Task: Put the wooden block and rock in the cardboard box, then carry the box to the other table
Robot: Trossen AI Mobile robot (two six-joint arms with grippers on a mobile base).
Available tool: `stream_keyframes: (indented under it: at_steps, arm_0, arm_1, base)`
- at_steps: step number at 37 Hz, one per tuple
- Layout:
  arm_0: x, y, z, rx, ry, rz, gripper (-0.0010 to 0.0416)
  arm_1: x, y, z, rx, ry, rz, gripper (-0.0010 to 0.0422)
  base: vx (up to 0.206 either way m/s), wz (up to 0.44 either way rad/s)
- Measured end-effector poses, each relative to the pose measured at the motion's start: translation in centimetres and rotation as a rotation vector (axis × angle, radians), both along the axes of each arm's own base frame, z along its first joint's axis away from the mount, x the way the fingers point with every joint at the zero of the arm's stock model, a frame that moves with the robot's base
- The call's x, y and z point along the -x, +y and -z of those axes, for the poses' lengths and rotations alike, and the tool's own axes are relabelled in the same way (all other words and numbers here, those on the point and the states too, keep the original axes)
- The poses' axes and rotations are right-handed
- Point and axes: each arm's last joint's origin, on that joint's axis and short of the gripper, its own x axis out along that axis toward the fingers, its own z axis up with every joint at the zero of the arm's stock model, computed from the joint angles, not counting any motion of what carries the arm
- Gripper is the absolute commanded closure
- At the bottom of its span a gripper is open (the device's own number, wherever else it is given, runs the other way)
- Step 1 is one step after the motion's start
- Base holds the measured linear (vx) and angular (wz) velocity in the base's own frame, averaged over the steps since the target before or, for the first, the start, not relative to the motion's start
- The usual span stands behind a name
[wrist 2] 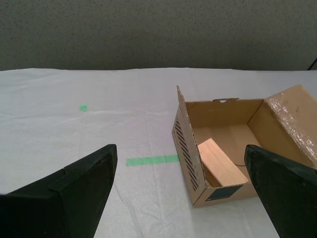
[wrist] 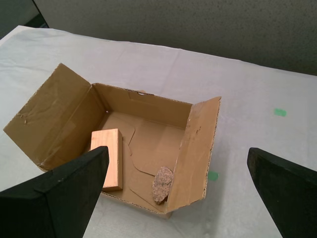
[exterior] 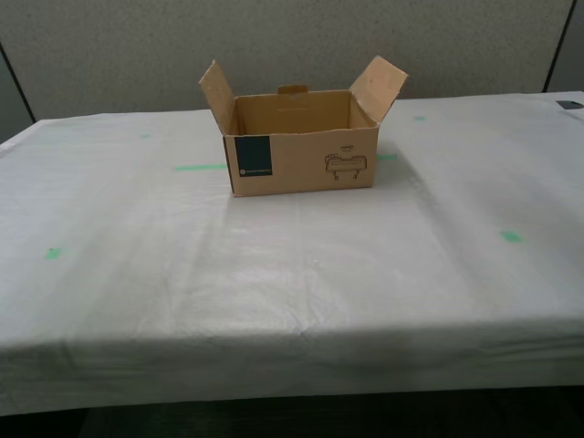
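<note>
The cardboard box (exterior: 301,164) stands on the cloth-draped other table (exterior: 274,283), toward its far side, flaps raised, blue label and line drawing facing the camera. Inside lie the wooden block (wrist: 110,156) and the rock (wrist: 162,183), apart from each other on the box floor (wrist: 148,144). The block (wrist 2: 220,163) also shows through the open top of the box (wrist 2: 185,144) in the second wrist view, where the rock is hidden. My first gripper (wrist: 177,153) and my second gripper (wrist 2: 179,153) are open, above and short of the box, holding nothing. Neither arm appears in the exterior view.
Green tape marks (exterior: 199,167) (exterior: 511,236) (exterior: 53,253) dot the wrinkled white cloth. The table's front edge (exterior: 292,351) runs across the lower exterior view. A grey partition wall (exterior: 292,36) stands behind. A small dark item (exterior: 570,105) sits at the exterior view's far right.
</note>
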Motion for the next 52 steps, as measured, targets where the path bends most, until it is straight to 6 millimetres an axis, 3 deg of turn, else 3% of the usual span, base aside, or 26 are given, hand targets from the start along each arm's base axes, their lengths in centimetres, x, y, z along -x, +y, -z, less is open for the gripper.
stream_keyframes:
  at_steps: [8,18,52]
  arm_0:
    - [0.1,-0.4,-0.5,-0.008,-0.021,0.018,0.0016]
    - [1.1,-1.5,-2.3,0.065,-0.109,0.164,0.0016]
    - [1.2,-1.5,-2.3,0.065,-0.109,0.162,0.0016]
  arm_1:
    - [0.0,0.0,0.0,0.0,0.0,0.0,0.0062]
    - [0.0,0.0,0.0,0.0,0.0,0.0,0.0062]
    - [0.0,0.0,0.0,0.0,0.0,0.0,0.0062]
  base:
    - [0.0,0.0]
    - [0.0,0.0]
    - [0.0,0.0]
